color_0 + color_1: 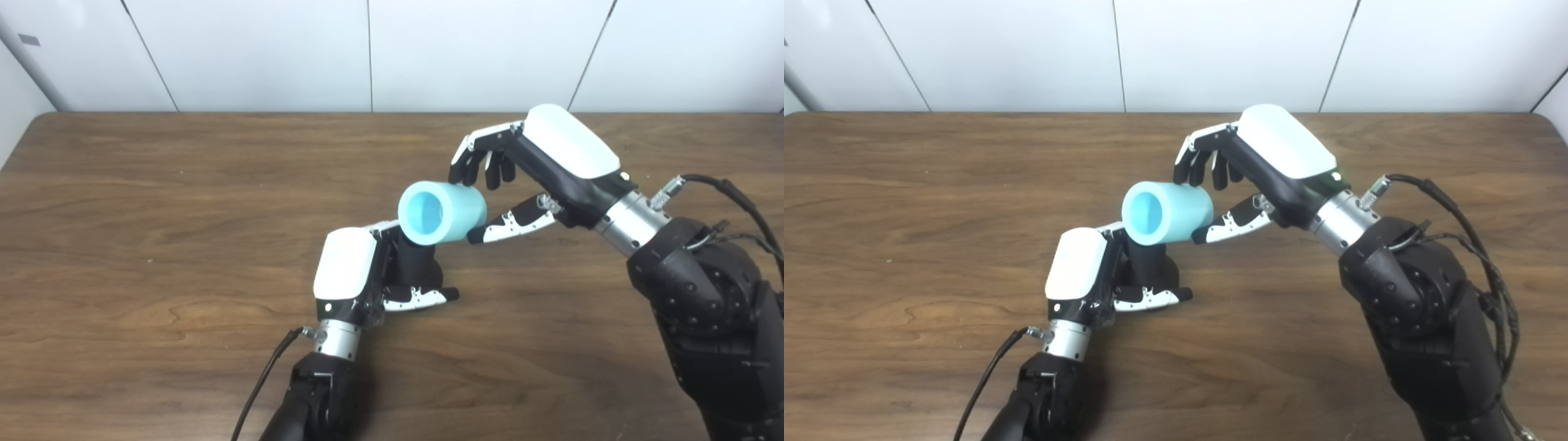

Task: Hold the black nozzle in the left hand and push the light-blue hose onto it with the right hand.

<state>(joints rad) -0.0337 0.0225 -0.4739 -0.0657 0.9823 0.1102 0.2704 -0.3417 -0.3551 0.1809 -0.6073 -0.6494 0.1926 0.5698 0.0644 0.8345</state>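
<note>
My left hand (361, 275) rests on the wooden table (153, 214) and is shut on the black nozzle (419, 263), which stands upright in its grasp. The light-blue hose (442, 212), a short thick tube, lies on its side with its open end facing the camera, right above the nozzle's top. My right hand (533, 177) is shut on the hose, fingers (484, 165) over its top far end and thumb (511, 223) under it. The hose hides the nozzle's tip, so I cannot tell whether the two touch.
The table's far edge meets a white panelled wall (367, 55). A black cable (263, 380) runs along my left forearm, and cables (735, 202) loop off my right wrist.
</note>
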